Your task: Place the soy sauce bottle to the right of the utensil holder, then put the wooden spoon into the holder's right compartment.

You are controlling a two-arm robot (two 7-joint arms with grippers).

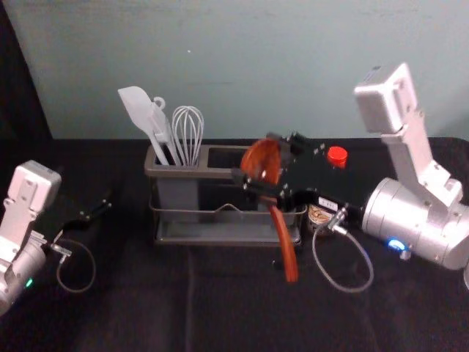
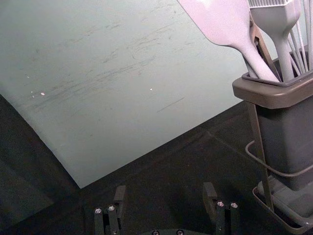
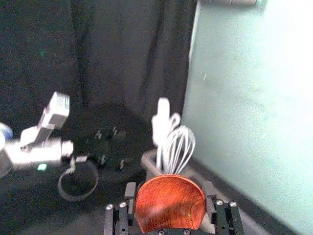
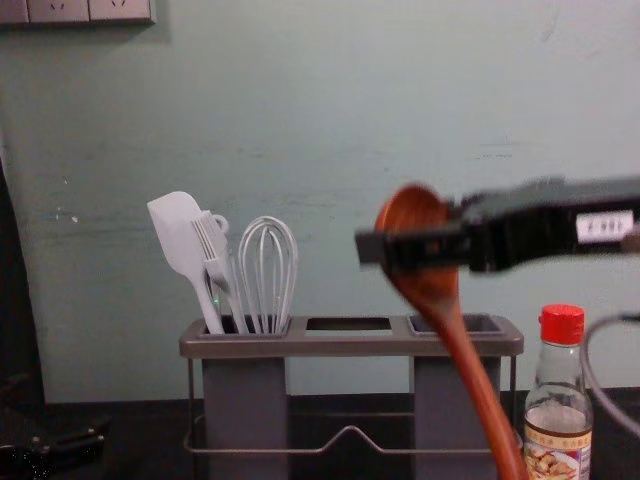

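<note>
While the right pincer [image 1: 256, 161] grasps the bowl of the wooden spoon [image 1: 287, 253], a black worktop [image 1: 132, 312] spreads beneath it. Beyond the pincer rises a pale green wall [image 1: 256, 59] with a few scuffs; a dark curtain [image 3: 122, 58] hangs on the far left side of the room, and a socket panel [image 4: 90, 10] is mounted high up, to the pincer's left.

Below the right pincer and to its right stands the upright soy sauce bottle [image 4: 556, 395], clear with a red cap [image 4: 562, 324]. Its label [image 4: 558, 455] carries characters and a picture of food (the print is too small to read). Behind the pincer's fingers, the arm bears a white tag [image 4: 604, 227], also unreadable.

The utensil holder [image 4: 350, 345] sits lower than the right pincer, mostly to its left, just beside the bottle. Its left compartment [image 4: 245, 400] holds a white spatula [image 4: 177, 235], a brush [image 4: 213, 245] and a whisk [image 4: 268, 270]. The spoon is outside the holder, its handle slanting down before the right compartment [image 4: 440, 400]. The left pincer [image 1: 99, 211] is released, low at the holder's left.
</note>
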